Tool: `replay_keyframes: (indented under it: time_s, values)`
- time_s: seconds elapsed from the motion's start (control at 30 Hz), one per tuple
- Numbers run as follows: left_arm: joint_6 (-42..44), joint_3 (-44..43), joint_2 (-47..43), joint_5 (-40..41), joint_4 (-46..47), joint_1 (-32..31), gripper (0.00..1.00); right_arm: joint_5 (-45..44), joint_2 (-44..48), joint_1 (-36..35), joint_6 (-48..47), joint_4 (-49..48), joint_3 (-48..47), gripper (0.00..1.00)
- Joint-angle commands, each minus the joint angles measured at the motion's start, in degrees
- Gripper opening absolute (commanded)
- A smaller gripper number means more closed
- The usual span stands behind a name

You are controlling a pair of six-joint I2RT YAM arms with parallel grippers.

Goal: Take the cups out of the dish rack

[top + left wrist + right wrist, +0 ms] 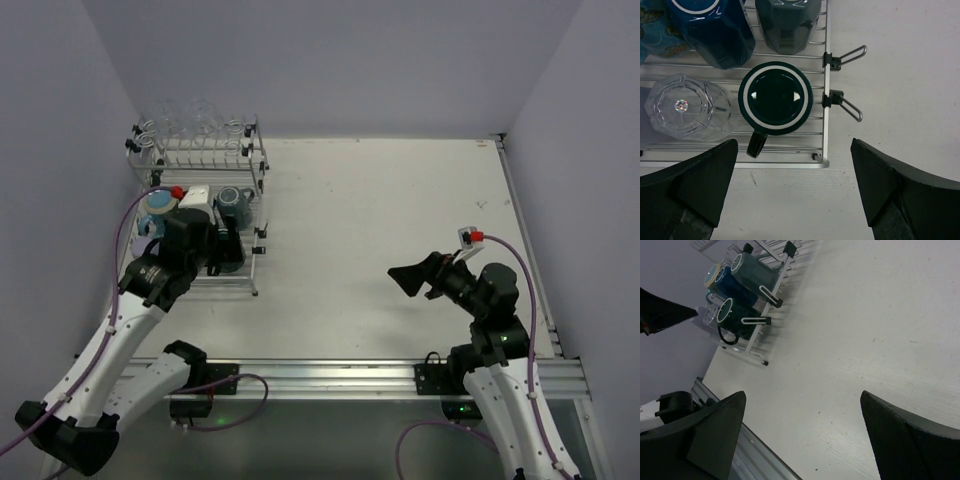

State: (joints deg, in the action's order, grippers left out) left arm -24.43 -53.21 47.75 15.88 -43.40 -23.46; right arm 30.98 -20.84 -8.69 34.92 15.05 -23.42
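Hanging spread wide and empty over the dark green mug (776, 98), which sits on the lower shelf of the dish rack (826, 130) in the far-left corner of the bench (400, 200), the left gripper (794, 147) could clip the clear tumbler (687, 106) just beside the mug or snag the rack's edge wire on descent. The right gripper (802, 396), also parted and holding nothing toward the right edge, is too far off to steady anything.
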Motion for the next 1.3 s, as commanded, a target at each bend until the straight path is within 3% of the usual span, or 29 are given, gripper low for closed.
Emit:
replay_keyframes:
  time_s: [0.0,0.43,0.97,1.27]
  values:
    - [-0.4,1.1,2.5,3.7,2.7,0.3,1.0,2.9,-0.9,-0.2,-0.1,-2.1,-0.9,0.99]
    - [1.5,5.5,12.0,5.0,14.6,2.2,1.0,2.9,-1.7,-0.2,-0.9,-2.7,-1.5,0.99]
    - [0.4,6.1,13.4,13.1,16.2,2.4,1.0,4.2,-2.4,-0.2,-0.8,-4.4,-0.5,0.99]
    - [-1.8,7.1,18.0,10.4,17.8,2.4,1.0,5.2,-2.6,-0.1,-0.1,-6.1,0.3,0.99]
